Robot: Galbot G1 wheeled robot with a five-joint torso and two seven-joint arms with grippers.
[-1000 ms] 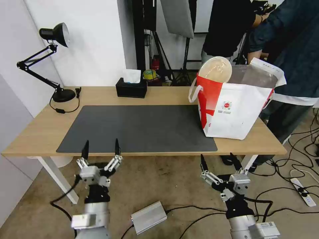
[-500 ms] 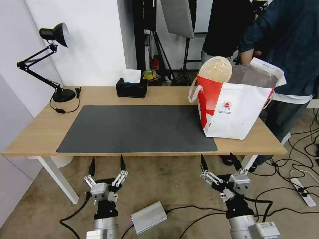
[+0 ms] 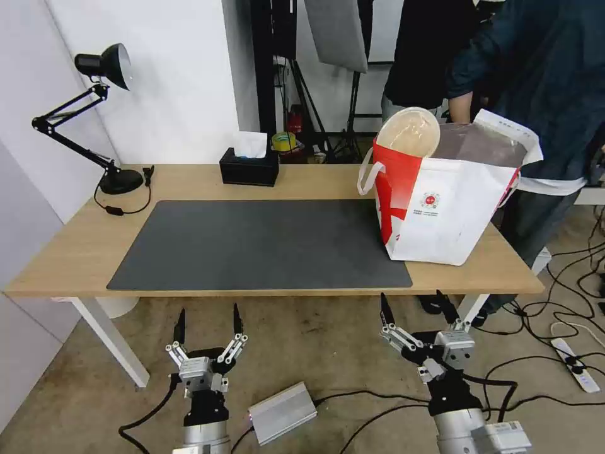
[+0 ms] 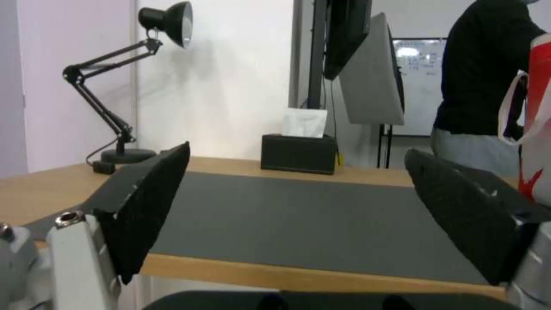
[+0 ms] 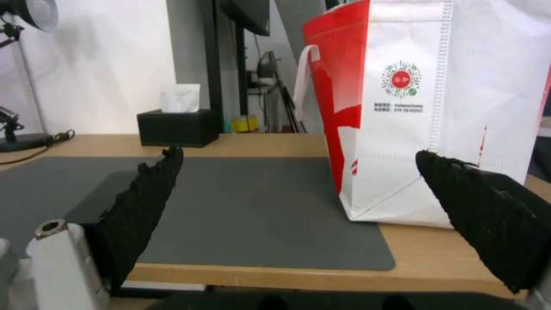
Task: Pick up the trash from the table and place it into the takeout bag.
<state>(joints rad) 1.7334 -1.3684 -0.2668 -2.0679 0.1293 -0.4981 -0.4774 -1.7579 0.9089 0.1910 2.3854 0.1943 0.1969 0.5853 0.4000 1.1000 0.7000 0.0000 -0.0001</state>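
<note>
I see the left gripper (image 3: 207, 318) hanging below the worktop's (image 3: 82, 249) front edge, over the floor, fingers spread wide and empty. From its wrist camera the two black pads (image 4: 146, 206) frame the mat (image 4: 298, 215) from just under the edge

Right gripper (image 3: 416, 309) sits likewise below the front edge, nearer the right-hand leg, released, nothing between its fingers. Its wrist camera looks up at the bag (image 5: 453, 107), red panel and white loop handle toward the mat, round red logo on the white face

Bag (image 3: 441, 202) stands upright at the right end of the worktop, its near left corner just over the mat's (image 3: 258, 243) corner, mouth open with foil lining showing. A beige bowl (image 3: 408, 132) stands on edge in the mouth, leaning against the left rim, partly poking above it. I cannot make out anything else inside

Lamp (image 3: 94, 113) stands at the far left corner, tissue box (image 3: 249, 165) at the back edge just behind the mat

A person stands behind the bag, one forearm (image 3: 462, 108) hanging down near its back rim; contact with the bag I cannot tell

A silver box (image 3: 282, 413) and cables lie on the floor between the two arms
</note>
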